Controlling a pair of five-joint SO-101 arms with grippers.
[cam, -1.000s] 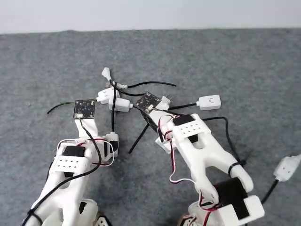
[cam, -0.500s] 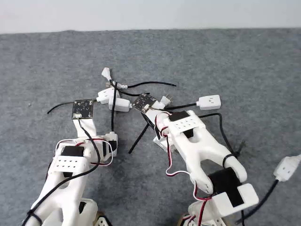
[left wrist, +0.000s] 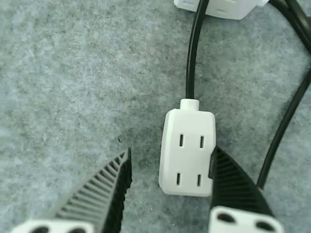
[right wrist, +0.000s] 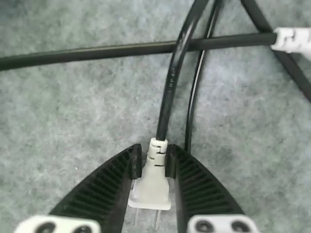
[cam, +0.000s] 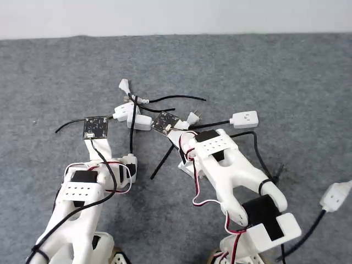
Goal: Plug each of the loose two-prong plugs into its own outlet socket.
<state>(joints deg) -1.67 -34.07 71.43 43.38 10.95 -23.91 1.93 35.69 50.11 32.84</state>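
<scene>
A white two-prong plug (right wrist: 151,187) is held tight between the fingers of the right gripper (right wrist: 153,149), with its prongs pointed back toward the wrist. A white outlet socket (left wrist: 188,150) is laid flat on the grey mat (left wrist: 58,73), between the wide-apart fingers of the left gripper (left wrist: 171,154). Nothing is held there yet.

The pair seems to be being made ready. Next, the socket should be gripped and the prongs lined up with its slots.

The prongs are hard to make out. The black cables (cam: 176,99) are crossed, so their ends cannot be matched.
</scene>
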